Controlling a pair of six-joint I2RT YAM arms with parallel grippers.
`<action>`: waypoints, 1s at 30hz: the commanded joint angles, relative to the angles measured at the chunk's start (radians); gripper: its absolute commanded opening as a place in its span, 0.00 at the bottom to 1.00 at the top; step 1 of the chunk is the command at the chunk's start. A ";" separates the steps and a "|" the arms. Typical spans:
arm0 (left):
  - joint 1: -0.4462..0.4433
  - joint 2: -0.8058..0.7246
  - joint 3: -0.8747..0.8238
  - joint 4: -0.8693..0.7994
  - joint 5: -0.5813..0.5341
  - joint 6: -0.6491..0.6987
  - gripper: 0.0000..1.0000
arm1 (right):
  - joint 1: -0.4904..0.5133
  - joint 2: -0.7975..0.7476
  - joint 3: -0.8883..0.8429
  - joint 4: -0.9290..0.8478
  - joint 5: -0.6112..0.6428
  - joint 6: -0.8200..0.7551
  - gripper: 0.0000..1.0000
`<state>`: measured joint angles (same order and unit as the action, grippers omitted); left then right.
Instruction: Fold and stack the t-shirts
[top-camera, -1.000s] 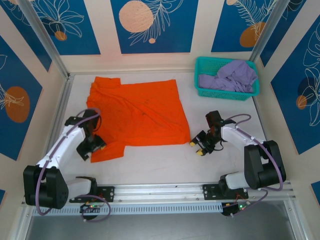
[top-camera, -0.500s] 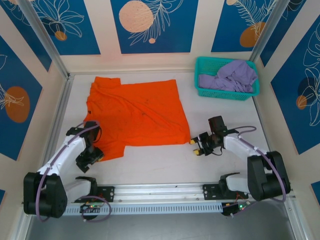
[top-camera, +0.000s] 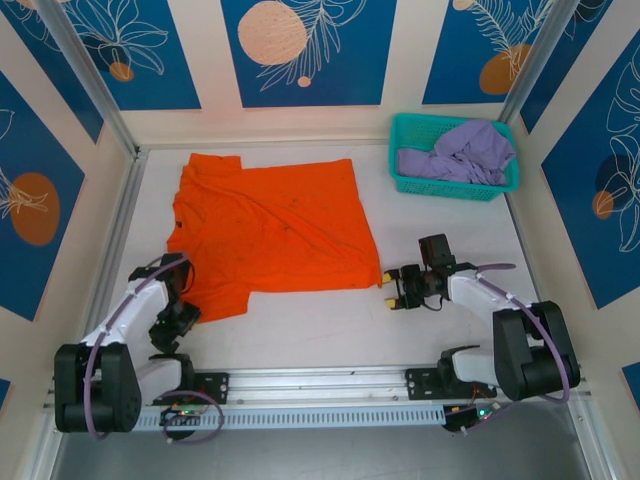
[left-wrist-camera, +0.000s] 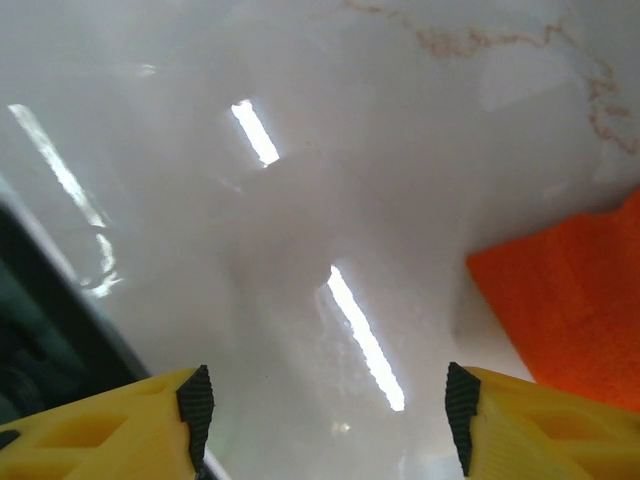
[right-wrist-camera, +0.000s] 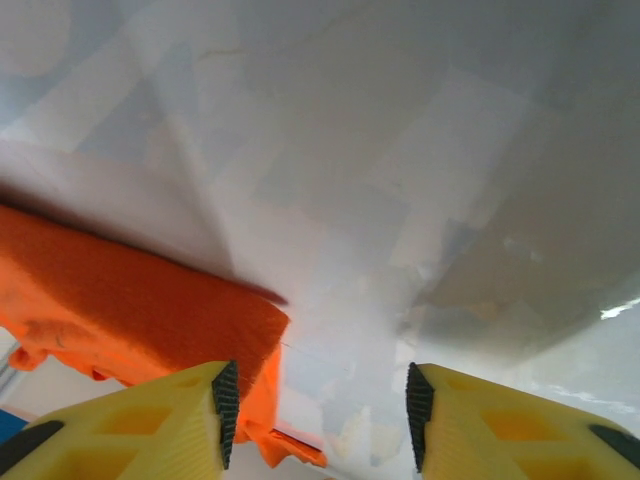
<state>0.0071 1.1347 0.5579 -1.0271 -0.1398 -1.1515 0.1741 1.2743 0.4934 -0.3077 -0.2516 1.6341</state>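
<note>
Since the tabletop (top-camera: 320, 335) carries the orange t-shirt (top-camera: 270, 225) spread flat toward its left edge, with the lavender t-shirt (top-camera: 460, 150) heaped in the basket (top-camera: 404, 135) at the far-right corner, the orange one is judged the fold in hand. The left end effector (top-camera: 176, 322) and right end effector (top-camera: 392, 291), both spread and empty beside its near corners, should be centred over the hem before being closed.

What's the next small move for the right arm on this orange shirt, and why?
Probably ease the right gripper sideways onto the near right corner of the orange shirt and close. Its jaws stand open with that corner just beside them, and the shirt lies spread out, not yet folded.
</note>
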 joint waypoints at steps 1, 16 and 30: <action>0.026 0.011 -0.020 0.072 0.049 -0.013 0.61 | -0.008 0.019 0.014 0.045 -0.021 0.066 0.48; 0.056 0.052 -0.040 0.153 0.052 0.032 0.44 | -0.002 0.129 0.019 0.163 -0.027 0.184 0.41; 0.056 0.050 0.031 0.089 -0.032 0.087 0.00 | -0.007 0.194 0.053 0.135 -0.009 0.159 0.10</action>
<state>0.0505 1.1812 0.5484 -0.8703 -0.0990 -1.0859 0.1699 1.4460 0.5446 -0.0971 -0.2623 1.7988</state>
